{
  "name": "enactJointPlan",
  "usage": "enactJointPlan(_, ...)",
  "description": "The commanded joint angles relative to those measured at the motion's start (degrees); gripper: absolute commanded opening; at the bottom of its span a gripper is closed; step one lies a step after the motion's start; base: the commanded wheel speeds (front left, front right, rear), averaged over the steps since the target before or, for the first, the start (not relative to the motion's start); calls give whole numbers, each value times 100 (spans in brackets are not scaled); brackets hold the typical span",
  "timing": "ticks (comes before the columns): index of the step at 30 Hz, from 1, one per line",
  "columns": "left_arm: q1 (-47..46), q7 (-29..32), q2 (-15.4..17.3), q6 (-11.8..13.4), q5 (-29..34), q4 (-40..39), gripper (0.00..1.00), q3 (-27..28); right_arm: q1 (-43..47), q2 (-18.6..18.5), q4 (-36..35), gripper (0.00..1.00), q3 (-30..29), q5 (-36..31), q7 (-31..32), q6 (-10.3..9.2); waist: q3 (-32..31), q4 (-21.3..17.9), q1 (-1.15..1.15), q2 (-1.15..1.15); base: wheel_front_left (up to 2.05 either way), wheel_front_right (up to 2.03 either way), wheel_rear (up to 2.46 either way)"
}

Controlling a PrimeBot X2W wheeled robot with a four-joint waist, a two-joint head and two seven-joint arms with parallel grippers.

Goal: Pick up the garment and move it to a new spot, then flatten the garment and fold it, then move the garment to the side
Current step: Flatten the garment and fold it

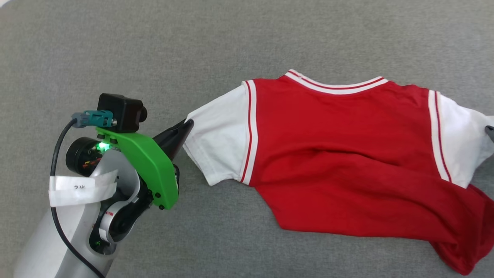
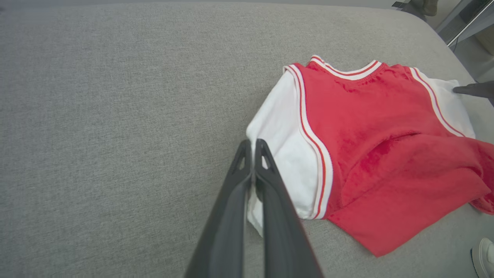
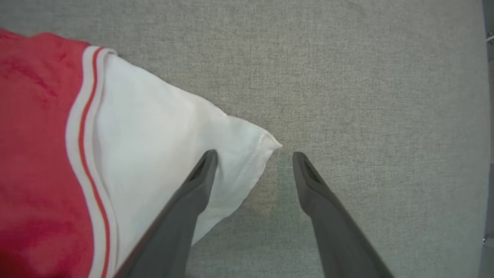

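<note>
Lying collar-to-12 at 3 o'clock on grey surface (image 1: 154,46): garment (image 1: 339,154) — left pincer (image 2: 252,144) clamped on 9 o'clock sleeve hem, right pincer (image 3: 254,154) wide astride 3 o'clock sleeve, likely to stretch it flat.

1. One garment (image 1: 339,154): a red jersey shirt of thin shiny fabric.
2. Two white short sleeves on it: the left-hand sleeve (image 1: 220,143) and the right-hand sleeve (image 1: 459,139).
3. Three white-and-red striped trim bands: one collar band (image 1: 335,87) and two shoulder bands, one (image 1: 250,131) beside each sleeve.
4. Two sets of jaws, the left jaws and the right jaws. Each has two long dark fingers, so four in all: the left pair (image 2: 227,216) and the right pair (image 3: 320,200).
5. One grey woven-fabric surface (image 1: 193,46).
6. On the left wrist there is one of each of these: green plastic bracket (image 1: 150,166), black box-shaped camera (image 1: 119,110), white tape label (image 1: 81,189), black cable (image 1: 56,154).
</note>
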Motion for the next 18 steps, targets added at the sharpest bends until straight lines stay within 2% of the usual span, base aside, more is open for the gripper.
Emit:
enactJointPlan(1, 42, -1, 8, 33, 62, -30, 0, -8, -114, -51, 121, 100, 80, -40, -78, -4, 222, 214, 0, 0, 0, 0, 0)
enactJointPlan(10, 14, -108, -74, -14, 38, 15, 0, -69, -197, -138, 747, 100, 573, 41, -171, -4, 330, 342, 0, 0, 0, 0, 0)
enactJointPlan(11, 7, -122, -73, -18, 42, 39, 0, -69, -172, -146, 789, 88, 653, 77, -174, -4, 328, 346, 0, 0, 0, 0, 0)
enactJointPlan(13, -3, -142, -67, -23, 53, 88, 0, -69, -126, -178, 837, 0, 803, 161, -214, -4, 310, 347, 0, 0, 0, 0, 0)
enactJointPlan(18, -4, -220, -37, -9, 89, 253, 0, -33, -146, -283, 912, 0, 922, 261, -731, -4, 203, 306, 0, 0, 0, 0, 0)
